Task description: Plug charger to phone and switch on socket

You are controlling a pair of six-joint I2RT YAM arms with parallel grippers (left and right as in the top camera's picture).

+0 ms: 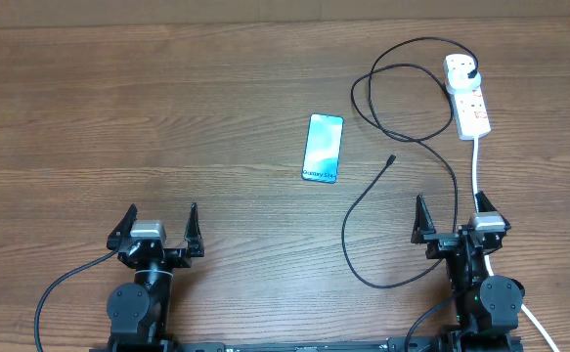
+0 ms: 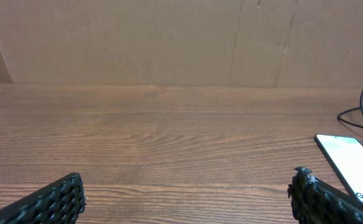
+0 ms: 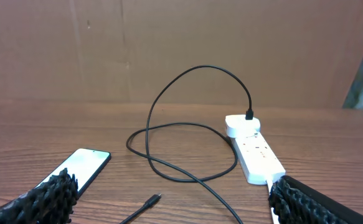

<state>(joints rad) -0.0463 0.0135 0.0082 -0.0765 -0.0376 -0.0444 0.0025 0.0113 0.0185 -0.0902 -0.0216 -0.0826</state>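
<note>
The phone (image 1: 323, 148) lies flat mid-table, teal screen up; it also shows in the left wrist view (image 2: 350, 163) and the right wrist view (image 3: 80, 165). The black charger cable (image 1: 402, 137) loops across the table; its plug sits in the far end of the white socket strip (image 1: 466, 96), and its free connector tip (image 1: 391, 158) lies right of the phone, apart from it. The tip also shows in the right wrist view (image 3: 154, 199). My left gripper (image 1: 157, 228) and right gripper (image 1: 450, 217) are open and empty near the front edge.
The socket's thick white cord (image 1: 476, 166) runs toward the front past my right gripper. A brown cardboard wall (image 2: 169, 37) stands behind the wooden table (image 1: 118, 117).
</note>
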